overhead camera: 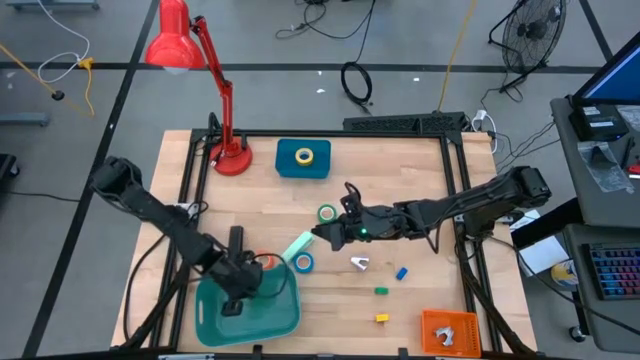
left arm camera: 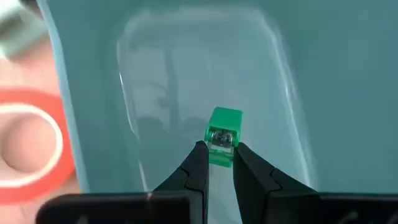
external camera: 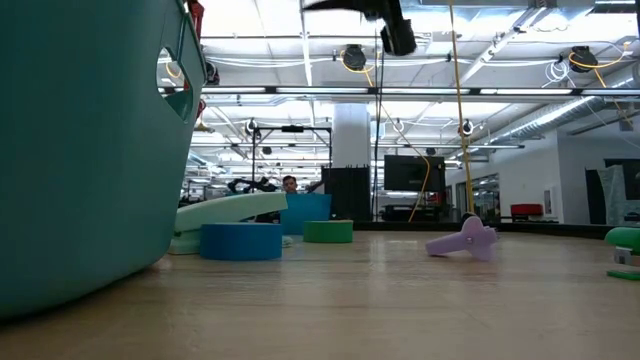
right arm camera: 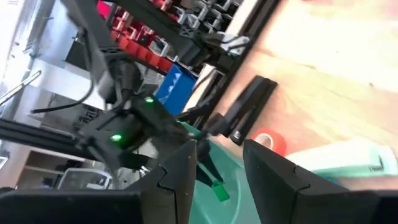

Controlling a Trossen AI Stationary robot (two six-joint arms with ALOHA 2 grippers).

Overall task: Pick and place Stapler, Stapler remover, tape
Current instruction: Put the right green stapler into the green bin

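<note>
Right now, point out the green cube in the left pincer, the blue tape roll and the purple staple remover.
green cube (left arm camera: 222, 137), left wrist view, its front face.
blue tape roll (external camera: 240, 241), low view, its side wall.
purple staple remover (external camera: 462, 240), low view, its body.

We look down past our left gripper into a teal bin, whose smooth floor fills most of the view. The jaws are closed on a small green block with a shiny metal face, held just above the bin's floor. Beyond the bin's rim, an orange-red tape roll lies flat on the wooden counter, its open centre facing us.
</note>
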